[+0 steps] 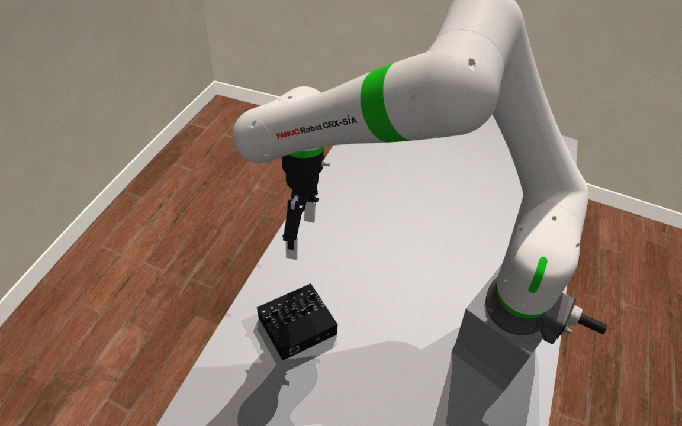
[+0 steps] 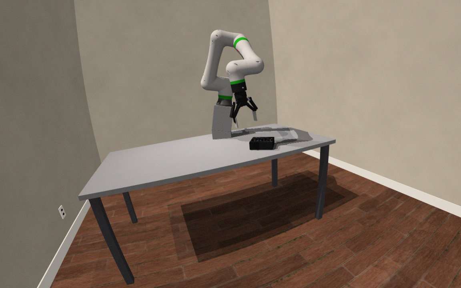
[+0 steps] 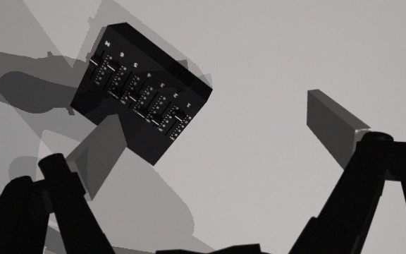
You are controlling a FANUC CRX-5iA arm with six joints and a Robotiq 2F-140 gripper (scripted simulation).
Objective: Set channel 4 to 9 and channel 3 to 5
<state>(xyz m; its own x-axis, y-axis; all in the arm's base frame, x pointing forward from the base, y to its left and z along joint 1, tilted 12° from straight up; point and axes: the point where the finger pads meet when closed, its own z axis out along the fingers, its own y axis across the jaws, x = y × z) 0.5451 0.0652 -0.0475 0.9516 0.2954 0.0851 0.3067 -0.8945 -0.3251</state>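
Jaws spread wide, empty, hanging above the lighting desk (image 1: 296, 320) (standing on its feet); no fader touched, both channels pending.

desk (image 1: 301, 331) blk, wht marks | arm (image 1: 438, 95) wht w/ grn bands | table (image 2: 175, 161) gry | floor (image 2: 332, 243) brn wood

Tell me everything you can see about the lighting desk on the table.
The lighting desk is a small, matte black, box-shaped unit standing flat on the grey table, turned at an angle to its edges. Its top carries a row of parallel fader slots with pale-lined caps at differing heights, small scale marks beside each, and tiny numerals too blurred to read. A side face shows small sockets. Nothing touches it; the open pincer hangs above, apart.
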